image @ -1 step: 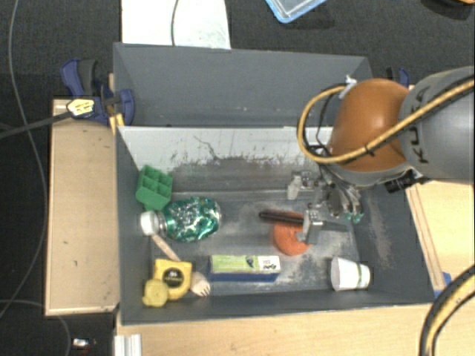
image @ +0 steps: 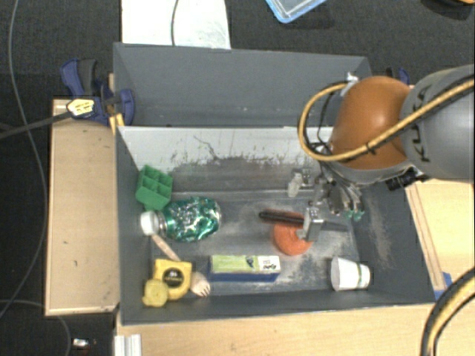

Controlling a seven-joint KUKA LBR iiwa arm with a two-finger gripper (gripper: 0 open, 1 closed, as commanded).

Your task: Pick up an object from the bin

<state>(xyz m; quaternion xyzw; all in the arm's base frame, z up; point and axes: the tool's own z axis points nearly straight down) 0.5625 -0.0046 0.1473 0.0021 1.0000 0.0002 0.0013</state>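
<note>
My gripper (image: 315, 215) hangs low in the right middle of the bin. Directly under it and a little left lies a flat orange round thing (image: 289, 241), partly covered by the gripper. A dark rod-like thing with a reddish end (image: 279, 216) lies just left of the gripper, its right end hidden behind it. A white cup with a green band (image: 348, 274) lies on its side in front of the gripper, toward the right front corner.
A long green and blue box (image: 245, 264) lies along the front. At the left are a crumpled green bottle with a white cap (image: 186, 220), a green block (image: 154, 188) and a yellow tape measure (image: 171, 279). The arm's orange cover and cables hang over the bin's right side.
</note>
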